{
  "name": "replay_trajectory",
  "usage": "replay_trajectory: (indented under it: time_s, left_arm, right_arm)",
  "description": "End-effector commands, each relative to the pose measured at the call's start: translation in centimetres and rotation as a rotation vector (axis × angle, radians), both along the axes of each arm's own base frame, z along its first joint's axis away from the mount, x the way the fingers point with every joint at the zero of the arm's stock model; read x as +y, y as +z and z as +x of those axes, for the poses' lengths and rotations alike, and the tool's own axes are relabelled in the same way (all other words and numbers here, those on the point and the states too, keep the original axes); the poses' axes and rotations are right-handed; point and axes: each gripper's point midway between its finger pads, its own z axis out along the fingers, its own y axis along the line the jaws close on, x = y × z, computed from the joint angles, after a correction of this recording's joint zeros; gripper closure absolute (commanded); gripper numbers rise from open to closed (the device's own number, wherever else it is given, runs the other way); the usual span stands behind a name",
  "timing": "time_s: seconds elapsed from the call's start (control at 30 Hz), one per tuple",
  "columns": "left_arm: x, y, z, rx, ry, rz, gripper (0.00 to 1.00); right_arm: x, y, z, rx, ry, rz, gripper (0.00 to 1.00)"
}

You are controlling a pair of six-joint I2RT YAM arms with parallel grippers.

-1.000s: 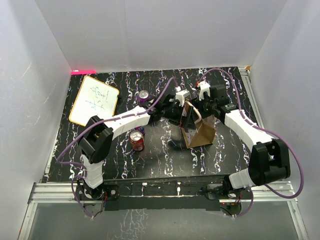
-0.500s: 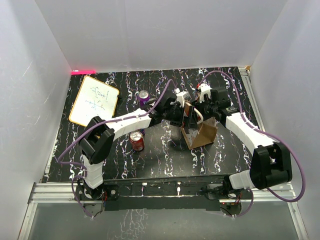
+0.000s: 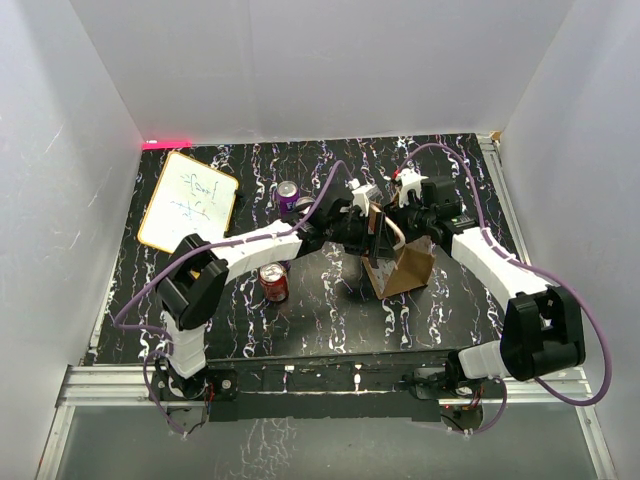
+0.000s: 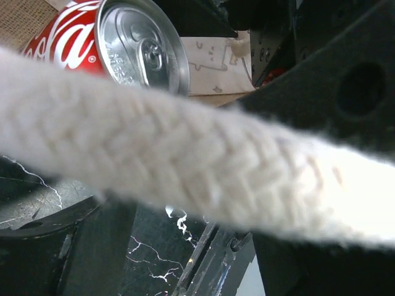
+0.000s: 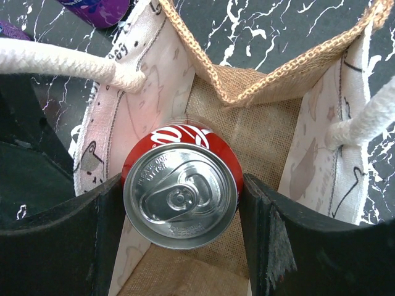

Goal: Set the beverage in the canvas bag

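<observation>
The canvas bag stands upright near the table's middle, its mouth open; its tan inside fills the right wrist view. My right gripper is over the mouth, shut on a red cola can held upright and partly inside the bag. It is hidden in the top view. My left gripper is at the bag's left rim. A cream handle lies across its fingers, which stand apart. The can's top shows beyond the handle.
A second red can and a purple can stand left of the bag. Another purple can is partly hidden under the left arm. A whiteboard lies at the far left. White walls enclose the table.
My left gripper has begun to close. My right gripper with the can has hardly moved.
</observation>
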Motion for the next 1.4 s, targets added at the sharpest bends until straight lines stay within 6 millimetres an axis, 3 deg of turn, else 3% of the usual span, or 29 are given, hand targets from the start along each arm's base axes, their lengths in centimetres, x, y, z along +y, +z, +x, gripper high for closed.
replay_trajectory:
  time_s: [0.0, 0.13, 0.4, 0.5, 0.7, 0.93, 1.1, 1.37]
  left_arm:
    - [1.4, 0.9, -0.1, -0.044, 0.022, 0.025, 0.39]
    - [2.1, 1.2, 0.1, -0.076, 0.018, 0.020, 0.65]
    - [4.1, 1.8, 0.1, -0.129, -0.004, 0.025, 0.86]
    - [4.6, 2.5, -0.4, -0.140, -0.037, 0.001, 1.00]
    - [6.2, 2.4, -1.7, -0.149, -0.104, -0.003, 1.00]
    - [8.6, 1.3, -1.4, -0.103, -0.073, -0.021, 1.00]
    - [8.8, 0.8, -1.8, -0.119, -0.113, -0.023, 1.00]
    - [8.3, 1.1, -2.1, -0.132, -0.158, -0.055, 1.00]
  right_arm:
    - [1.0, 4.9, 1.1, -0.185, 0.045, 0.061, 0.92]
    - [1.1, 5.0, 0.9, -0.185, 0.049, 0.068, 0.92]
    - [2.0, 4.6, 0.1, -0.165, 0.095, 0.112, 0.92]
    - [2.3, 4.7, 0.2, -0.161, 0.107, 0.127, 0.92]
    - [2.6, 5.4, 1.8, -0.173, 0.086, 0.108, 0.92]
    - [3.2, 4.8, 3.9, -0.176, 0.043, 0.017, 0.92]
    - [3.6, 5.4, 5.6, -0.200, -0.004, -0.011, 0.92]
    - [4.1, 4.7, 7.4, -0.172, -0.075, -0.070, 0.92]
